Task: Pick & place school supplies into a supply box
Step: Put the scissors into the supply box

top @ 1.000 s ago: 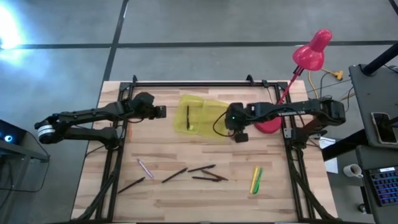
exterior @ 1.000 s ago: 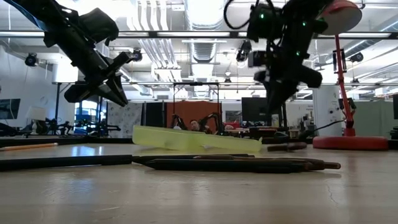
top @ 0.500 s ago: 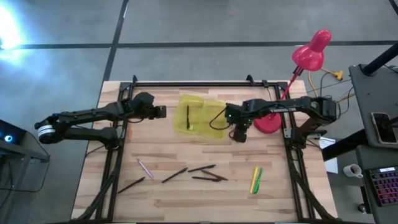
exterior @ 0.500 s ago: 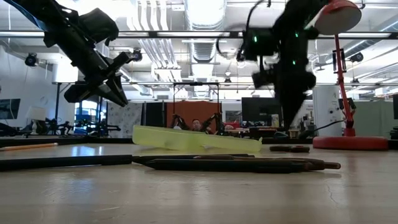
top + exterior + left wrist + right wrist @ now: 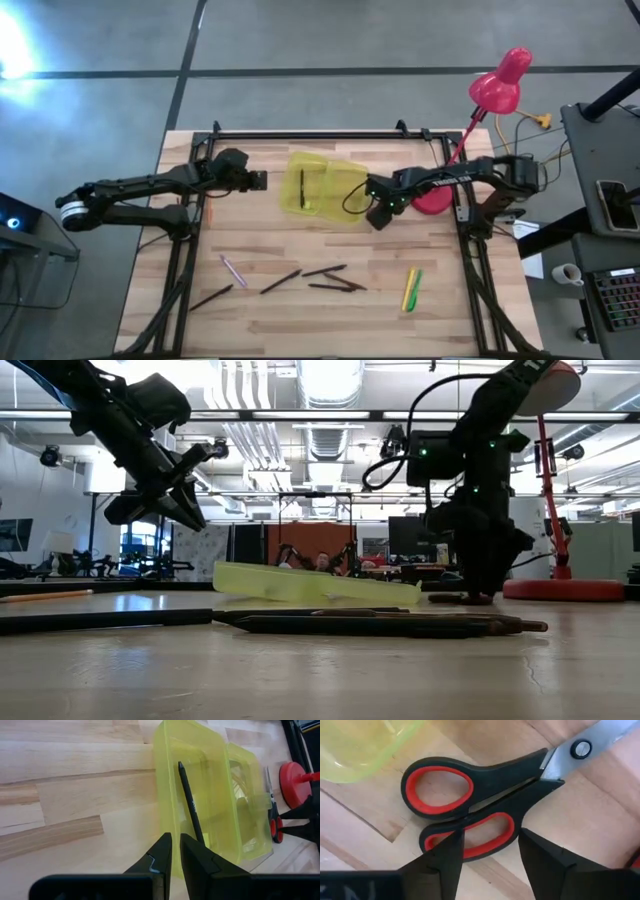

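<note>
Fingers (image 5: 447, 857) of the right gripper (image 5: 487, 857) stand parted on either side of the red-handled scissors (image 5: 485, 800), low over the lower handle loop without closing on it. The scissors lie flat on the table (image 5: 250, 305) just beside the supply box (image 5: 325, 190), near the pink lamp's base (image 5: 432, 200). The left gripper (image 5: 172, 852) hangs nearly closed, holding nothing, beside the box, where one dark pen (image 5: 191, 805) lies.

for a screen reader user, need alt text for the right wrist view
The right gripper, fingers open, is lowered over the handles of red-and-black scissors lying shut on the wooden table. A corner of the yellow-green supply box shows nearby.
</note>
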### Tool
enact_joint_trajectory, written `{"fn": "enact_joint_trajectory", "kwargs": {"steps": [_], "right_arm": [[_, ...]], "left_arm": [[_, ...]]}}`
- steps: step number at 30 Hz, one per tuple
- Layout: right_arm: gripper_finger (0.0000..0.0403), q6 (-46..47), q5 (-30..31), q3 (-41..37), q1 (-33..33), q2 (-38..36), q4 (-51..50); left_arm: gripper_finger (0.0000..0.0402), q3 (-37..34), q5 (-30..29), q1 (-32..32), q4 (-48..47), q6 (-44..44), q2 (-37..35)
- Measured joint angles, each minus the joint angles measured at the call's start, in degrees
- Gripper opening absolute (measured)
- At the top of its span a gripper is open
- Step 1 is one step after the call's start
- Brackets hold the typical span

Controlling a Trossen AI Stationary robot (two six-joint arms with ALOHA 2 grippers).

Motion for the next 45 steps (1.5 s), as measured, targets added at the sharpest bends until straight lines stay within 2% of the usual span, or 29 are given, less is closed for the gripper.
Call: {"fn": "enact_joint_trajectory", "kwargs": {"steps": [4,10,15,19,21,24,26,30,33,35,39,42,45], "right_arm": [[0.0126,-0.16,7.74,0.36,0.36,3.22,-0.84],[0.0024,-4.20,14.86,0.39,0.31,2.82,-0.83],[0.0015,-3.23,19.95,0.07,0.47,-2.61,-4.59],[0.0013,2.93,23.49,1.41,0.89,-12.33,-6.99],[0.0013,5.14,22.78,1.40,1.09,-16.54,-8.13],[0.0012,7.22,20.53,2.86,0.51,-21.84,-2.08],[0.0012,8.25,15.66,3.74,-0.83,-23.01,3.61],[0.0012,9.91,5.96,5.60,-2.66,-17.53,15.70],[0.0012,8.32,0.94,11.63,-2.93,-9.64,19.49],[0.0012,6.01,-1.94,16.39,-2.58,-3.54,19.16],[0.0012,2.31,-3.46,28.11,-2.02,7.12,19.96],[0.0018,2.13,-8.95,36.35,-2.71,14.71,20.38],[0.0037,2.52,-9.67,43.29,-2.69,22.29,16.93]], "left_arm": [[0.0022,-0.07,0.00,0.00,-0.02,0.02,0.00],[0.0022,-0.11,-0.02,0.00,-0.02,0.04,-0.02],[0.0022,-0.11,-0.02,0.00,-0.01,0.02,-0.02],[0.0022,-0.11,-0.02,0.00,0.00,0.02,-0.02],[0.0022,-0.11,-0.02,0.00,0.02,0.02,-0.02],[0.0022,-0.11,-0.02,0.00,0.00,0.14,-0.02],[0.0022,-0.11,-0.16,0.00,0.00,1.61,-0.02],[0.0022,0.25,-1.76,0.00,-2.76,2.36,-2.38],[0.0022,1.05,-2.07,0.00,-6.77,1.88,-5.64],[0.0022,1.14,-2.05,0.00,-9.17,1.33,-8.06],[0.0022,0.47,-2.31,0.00,-13.32,-1.93,-11.85],[0.0022,-0.62,-4.02,0.04,-15.29,-3.60,-12.61],[0.0022,-2.06,-4.43,0.07,-15.08,-4.77,-12.05]]}}
